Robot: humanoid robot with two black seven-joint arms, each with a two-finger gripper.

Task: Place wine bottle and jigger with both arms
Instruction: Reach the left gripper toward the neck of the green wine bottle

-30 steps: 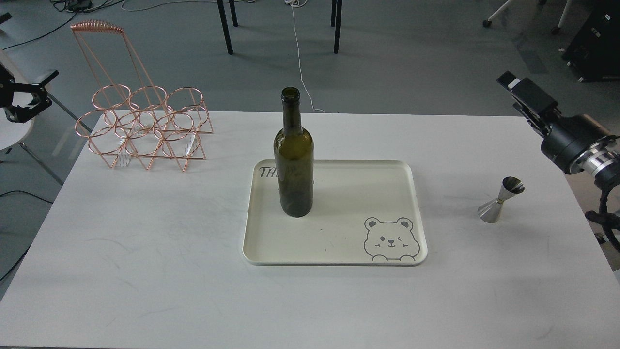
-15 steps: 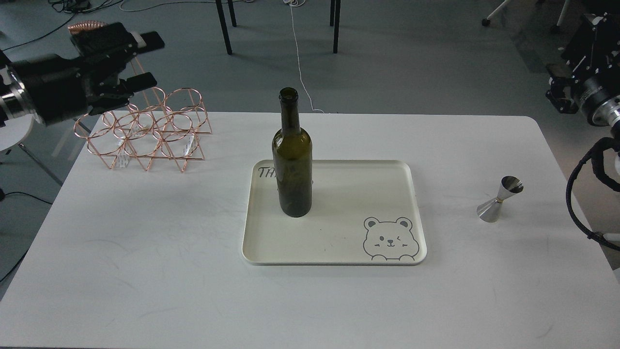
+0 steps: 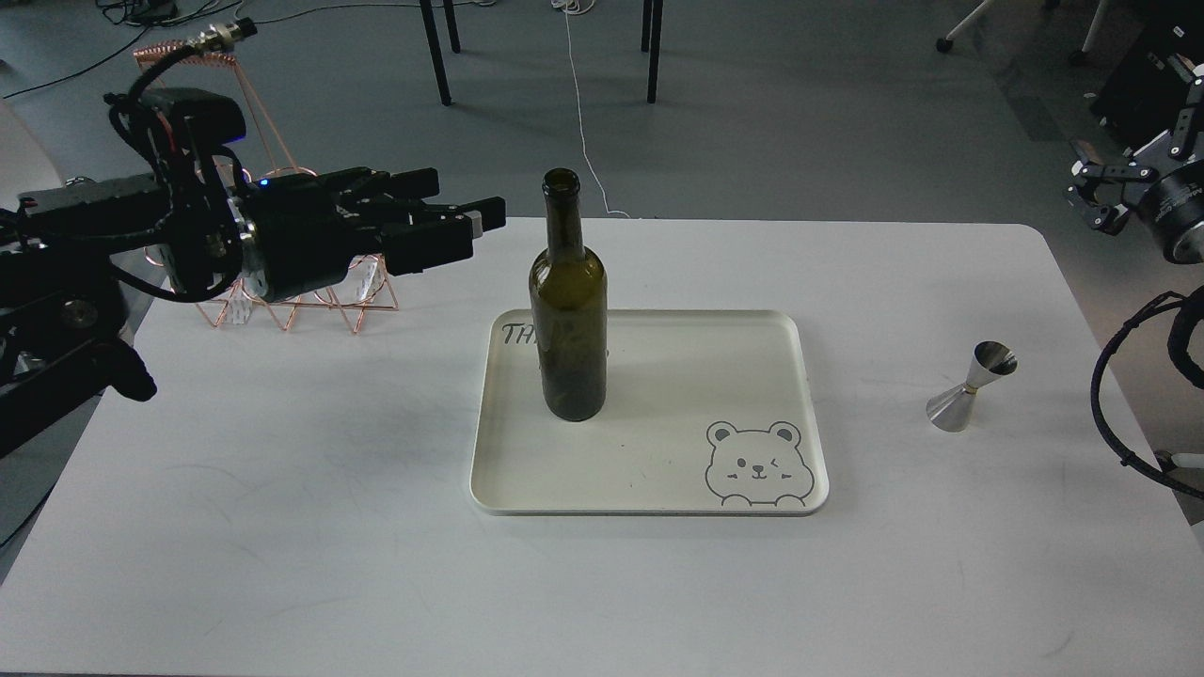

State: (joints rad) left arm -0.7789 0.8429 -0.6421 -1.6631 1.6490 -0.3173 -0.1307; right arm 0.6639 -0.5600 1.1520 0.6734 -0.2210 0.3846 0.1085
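Now I count one wine bottle (image 3: 568, 301), one jigger (image 3: 971, 386), one cream tray (image 3: 658, 489) with a bear drawing, and one copper wire rack (image 3: 310, 301), all on the white table (image 3: 282, 517). From the head view I also see my two arms. The bottle stands upright on the left part of the tray, so its long axis is vertical, with the narrow neck and open mouth pointing up. It is empty-looking and dark olive green, without a label. The jigger stands on the table to the right of the tray, well apart from it and from the bottle; its axis looks a little tilted to the right in this view, with the small cup on top and the wider cone down on the table. My left gripper (image 3: 470, 224) comes in horizontally from the left, at the height of the bottle neck, with its fingers pointing to the bottle; the fingers are parted and hold nothing, and there is a visible gap between the tips and the glass. My right gripper (image 3: 1096, 193) is at the far right edge, above the floor beyond the table corner, small and dark, with its fingers parted and holding nothing.
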